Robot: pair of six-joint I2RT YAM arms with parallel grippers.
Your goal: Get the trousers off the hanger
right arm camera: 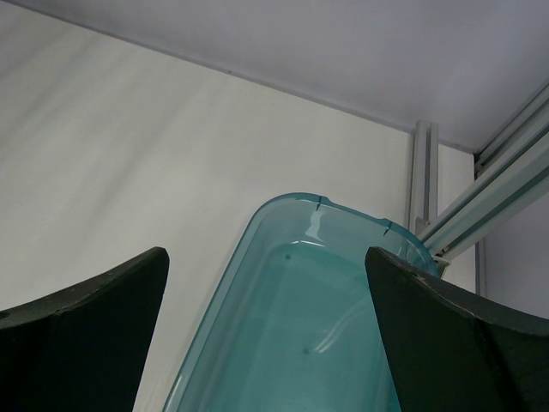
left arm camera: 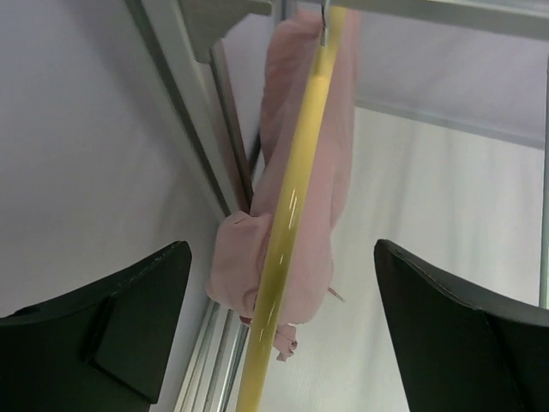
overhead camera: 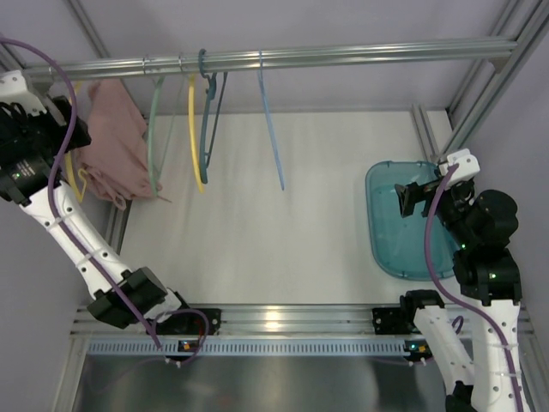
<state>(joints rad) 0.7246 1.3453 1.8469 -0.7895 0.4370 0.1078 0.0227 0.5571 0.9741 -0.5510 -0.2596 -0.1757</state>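
Ahead, trousers point(left arm camera: 313, 163) drape the hanger point(left arm camera: 290, 232); left claw point(left arm camera: 281, 257) spread wide

Metal rail point(overhead camera: 343, 56), pale green hanger point(overhead camera: 151, 137), teal hanger point(overhead camera: 206, 129), light blue hanger point(overhead camera: 269, 129) hung on it, teal tray point(overhead camera: 395, 245) on white table point(overhead camera: 257, 232)
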